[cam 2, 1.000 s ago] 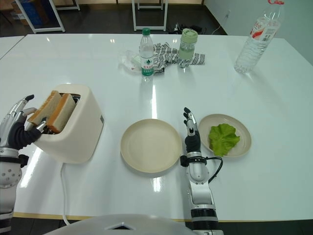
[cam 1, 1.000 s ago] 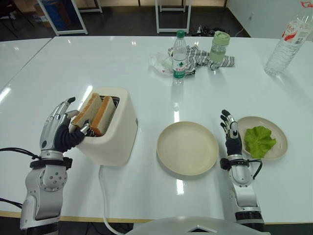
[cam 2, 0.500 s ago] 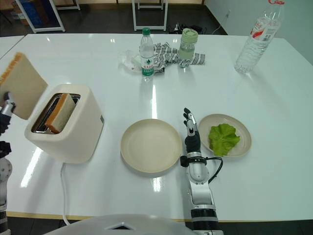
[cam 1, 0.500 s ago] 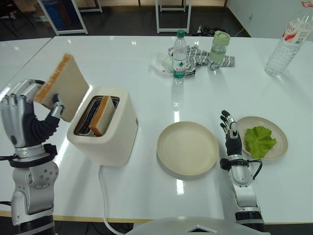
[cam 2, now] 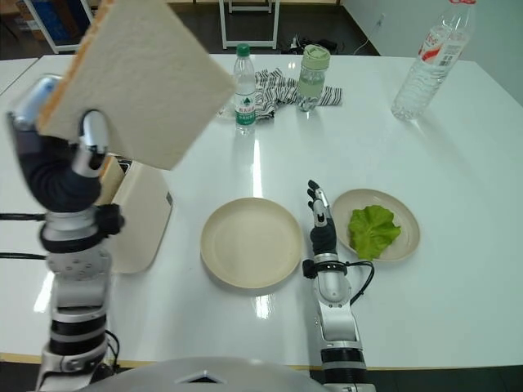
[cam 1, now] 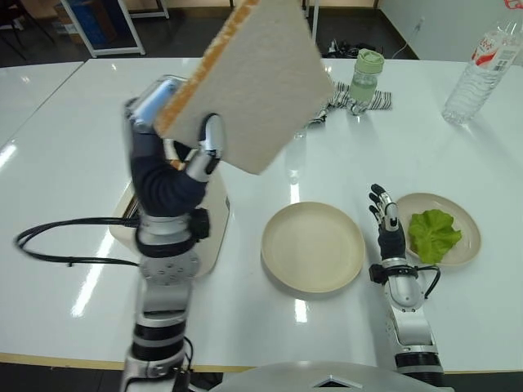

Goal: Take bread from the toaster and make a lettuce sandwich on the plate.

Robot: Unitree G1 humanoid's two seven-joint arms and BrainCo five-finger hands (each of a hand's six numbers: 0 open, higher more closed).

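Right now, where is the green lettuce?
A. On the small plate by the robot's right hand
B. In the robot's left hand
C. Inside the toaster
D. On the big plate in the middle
A: the lettuce leaf lies on the small plate beside the right hand. The middle plate is bare, and the left hand holds a bread slice.

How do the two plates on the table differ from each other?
The middle plate is empty; the right plate holds lettuce. The middle plate looks larger than the right plate. Both are round, shallow and cream-coloured, and both lie flat on the white table.
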